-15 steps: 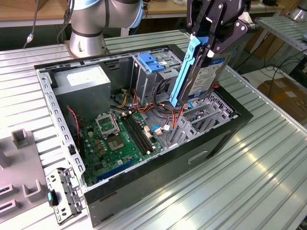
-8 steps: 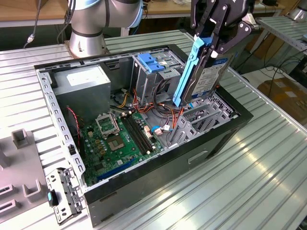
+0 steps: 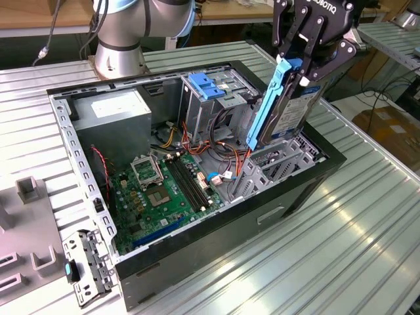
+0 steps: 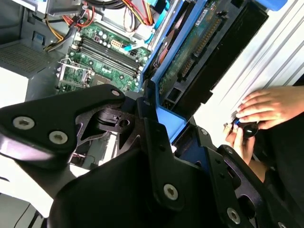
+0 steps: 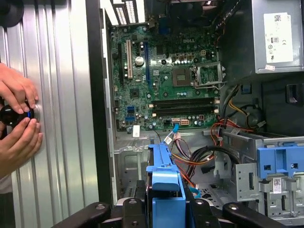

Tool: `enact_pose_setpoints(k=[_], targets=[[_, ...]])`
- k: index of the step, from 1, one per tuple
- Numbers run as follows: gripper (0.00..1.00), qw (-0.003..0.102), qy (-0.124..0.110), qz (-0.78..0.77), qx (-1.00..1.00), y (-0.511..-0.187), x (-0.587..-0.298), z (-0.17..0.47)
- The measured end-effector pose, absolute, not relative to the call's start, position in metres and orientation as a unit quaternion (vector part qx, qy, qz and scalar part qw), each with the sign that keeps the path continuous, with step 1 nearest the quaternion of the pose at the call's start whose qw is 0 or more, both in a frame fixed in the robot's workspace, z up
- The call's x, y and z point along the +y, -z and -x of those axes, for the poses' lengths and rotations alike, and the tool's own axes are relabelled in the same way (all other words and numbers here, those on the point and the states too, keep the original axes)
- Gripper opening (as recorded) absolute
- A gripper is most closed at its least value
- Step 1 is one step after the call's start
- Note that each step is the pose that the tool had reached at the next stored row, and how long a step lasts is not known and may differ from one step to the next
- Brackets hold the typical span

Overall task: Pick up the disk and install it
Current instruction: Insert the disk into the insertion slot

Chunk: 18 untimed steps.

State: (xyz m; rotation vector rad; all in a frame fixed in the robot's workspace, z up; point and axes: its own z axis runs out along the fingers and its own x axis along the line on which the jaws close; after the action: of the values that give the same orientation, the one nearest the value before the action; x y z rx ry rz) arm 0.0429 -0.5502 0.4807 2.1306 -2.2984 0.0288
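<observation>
Tool state: the tool is clamped on the upper end of the disk. Its fingers press the two broad faces.
Tool, wrist views: in the first wrist view the tool grips at the blue side rail. In the second wrist view the tool closes on the same end, and the disk shows its green circuit-board face.
Disk location: off the worktop, carried in the air over the corner of the open computer case at the exterior view's right.
Disk long axis: steep, close to upright. The top leans toward the exterior view's right and the lower end points down into the case.
Disk from tool: directly below the tool, hanging along the tool's own line.
Key relation: the drive bay of bare metal lies just beneath the disk's lower end. Whether the two touch cannot be told.
Alignment judgement: the disk appears tilted against the bay's flat frame, so it does not look seated.
Neighbouring parts: the blue-latched cage stands just beside the disk, toward the exterior view's left. The motherboard and loose cables lie lower in the case, apart from the disk.
Outside the case: a person's hands rest on the worktop, holding a small dark object, well apart from the disk.
</observation>
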Motion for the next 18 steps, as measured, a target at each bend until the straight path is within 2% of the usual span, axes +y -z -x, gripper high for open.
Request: enact_pose_setpoints(k=[18], targets=[[0.37,0.004,-0.009,-0.684,-0.729,-0.463,-0.555,-0.059]])
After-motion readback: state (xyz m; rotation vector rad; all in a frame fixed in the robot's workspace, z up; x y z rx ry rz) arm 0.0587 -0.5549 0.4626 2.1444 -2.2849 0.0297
